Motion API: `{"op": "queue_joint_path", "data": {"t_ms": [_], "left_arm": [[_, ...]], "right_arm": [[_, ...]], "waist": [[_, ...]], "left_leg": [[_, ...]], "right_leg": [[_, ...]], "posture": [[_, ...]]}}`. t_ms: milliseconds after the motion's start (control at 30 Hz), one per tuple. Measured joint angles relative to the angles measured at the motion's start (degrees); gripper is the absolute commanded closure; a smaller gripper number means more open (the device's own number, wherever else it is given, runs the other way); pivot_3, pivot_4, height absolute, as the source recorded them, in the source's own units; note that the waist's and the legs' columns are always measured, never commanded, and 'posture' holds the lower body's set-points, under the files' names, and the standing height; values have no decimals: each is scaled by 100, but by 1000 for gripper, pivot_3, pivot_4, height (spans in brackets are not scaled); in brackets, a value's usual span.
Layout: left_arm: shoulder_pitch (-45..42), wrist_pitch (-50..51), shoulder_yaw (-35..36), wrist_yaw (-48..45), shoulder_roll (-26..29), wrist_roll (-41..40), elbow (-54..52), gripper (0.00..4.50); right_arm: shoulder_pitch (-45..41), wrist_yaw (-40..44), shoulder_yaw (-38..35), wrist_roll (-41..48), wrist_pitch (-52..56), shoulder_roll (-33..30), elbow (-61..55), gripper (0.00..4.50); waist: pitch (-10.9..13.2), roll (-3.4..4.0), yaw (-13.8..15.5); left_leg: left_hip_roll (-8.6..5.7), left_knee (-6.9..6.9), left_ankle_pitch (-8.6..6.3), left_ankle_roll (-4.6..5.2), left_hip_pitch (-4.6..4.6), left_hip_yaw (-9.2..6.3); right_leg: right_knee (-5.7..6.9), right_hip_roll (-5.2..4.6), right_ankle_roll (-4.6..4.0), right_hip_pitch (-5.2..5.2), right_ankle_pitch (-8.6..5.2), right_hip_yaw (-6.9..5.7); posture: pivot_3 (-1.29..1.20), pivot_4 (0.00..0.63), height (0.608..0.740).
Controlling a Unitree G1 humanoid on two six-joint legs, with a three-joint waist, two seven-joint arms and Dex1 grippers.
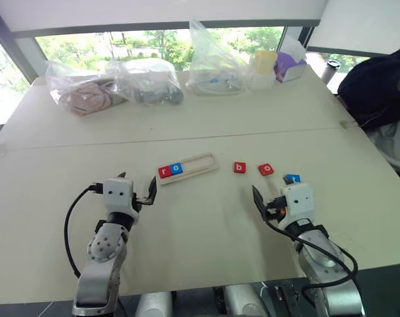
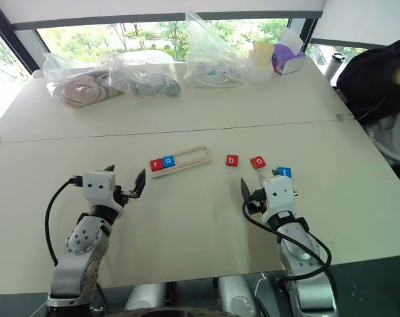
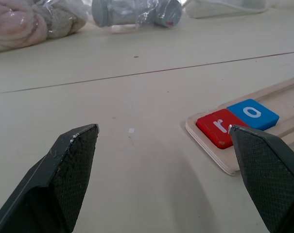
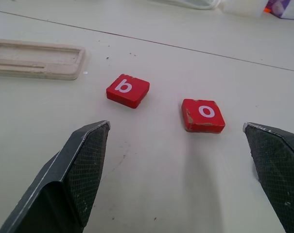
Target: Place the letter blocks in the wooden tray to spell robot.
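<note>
Bright daylight from the windows [image 1: 153, 43] — slightly overexposed there, soft shadows, perhaps mild edge distortion

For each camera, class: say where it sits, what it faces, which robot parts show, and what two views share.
Head pair: on the head, facing down over the table; both arms show.
Left wrist: along the open left gripper toward the wooden tray, red r, blue o.
Right wrist: along the open right gripper toward red b, red o.
Shared: the tray.
</note>
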Motion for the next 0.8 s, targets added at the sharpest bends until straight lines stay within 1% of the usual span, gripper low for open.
{"op": "queue_joint_path", "data": {"t_ms": [300, 500, 800], "left_arm": [[-62, -247, 6, -121, -1, -48, 256, 0], [-91, -359, 48, -250, 182, -88, 359, 0], [-270, -337, 137, -666, 351, -584, 415, 0]], "right_arm": [[-93, 55, -8, 1, 66, -1, 1, 35], [-236, 56, -4, -2, 65, 1, 65, 35], [-403, 254, 37, 0, -10, -147, 132, 35]], "waist": [[0, 0, 1], [0, 0, 0], [0, 0, 2]], "left_leg": [[-1, 1, 0, 0, 0, 0], [0, 0, 0, 0, 0, 0], [0, 1, 0, 0, 1, 0]], "right_leg": [[0, 0, 0, 1, 1, 0], [0, 2, 0, 1, 1, 0], [0, 2, 0, 2, 2, 0]], "posture": [[0, 150, 740], [0, 150, 740], [0, 150, 740]]}}
